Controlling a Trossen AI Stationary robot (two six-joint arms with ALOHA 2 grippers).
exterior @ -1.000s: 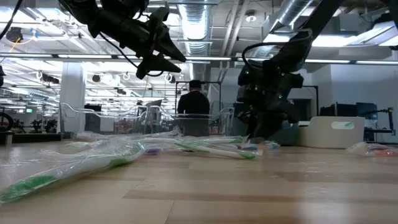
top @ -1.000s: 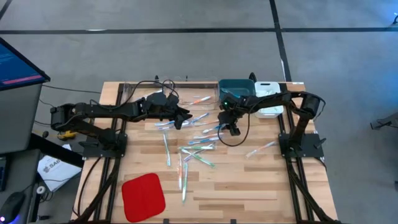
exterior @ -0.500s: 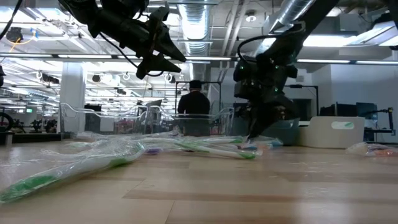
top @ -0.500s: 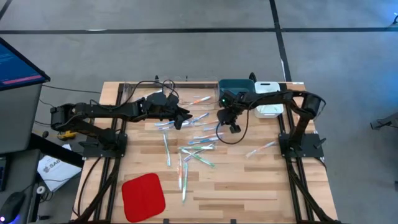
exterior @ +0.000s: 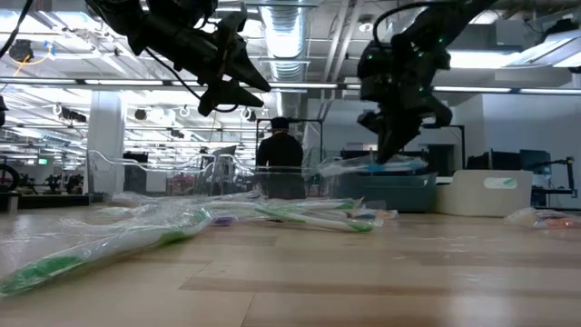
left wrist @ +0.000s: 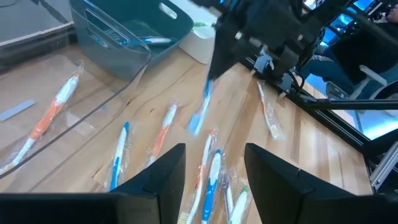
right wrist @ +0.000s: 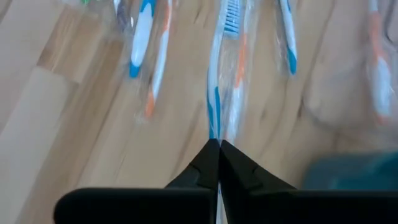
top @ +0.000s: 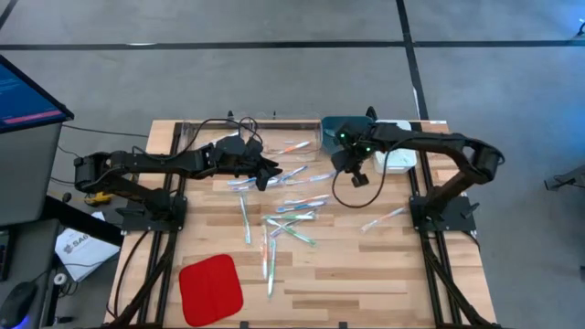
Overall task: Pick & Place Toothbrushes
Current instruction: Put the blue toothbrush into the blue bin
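Observation:
Several wrapped toothbrushes [top: 291, 208] lie scattered on the wooden table [top: 366, 274], with blue, orange and green accents. My right gripper [top: 356, 174] hangs above the table just in front of the teal bin [top: 347, 128], shut on a blue toothbrush [right wrist: 216, 106] in a clear wrapper. My left gripper [top: 271, 174] hovers open over the pile's far left part, nothing between its fingers [left wrist: 161, 180]. An orange toothbrush [left wrist: 53, 115] lies inside a clear tray [top: 206, 135]. My right gripper pinches the blue toothbrush between its two fingertips [right wrist: 208, 158] partway along its handle [right wrist: 215, 134]. The fingers come from above, pointing down at a slant. The brush reaches out beyond the fingertips, head [right wrist: 231, 9] farthest off, and hangs clear of the table [left wrist: 199, 115].
A white bin [top: 395, 151] stands right of the teal bin at the far edge. A red square pad [top: 210, 288] lies at the near left. One toothbrush [top: 384, 219] lies apart at the right. A person [exterior: 281, 159] stands in the room behind.
My right gripper has shut on the blue toothbrush among the pile, then risen and gone toward the table's right edge and the teal bin. The brush has come up off the table with it.

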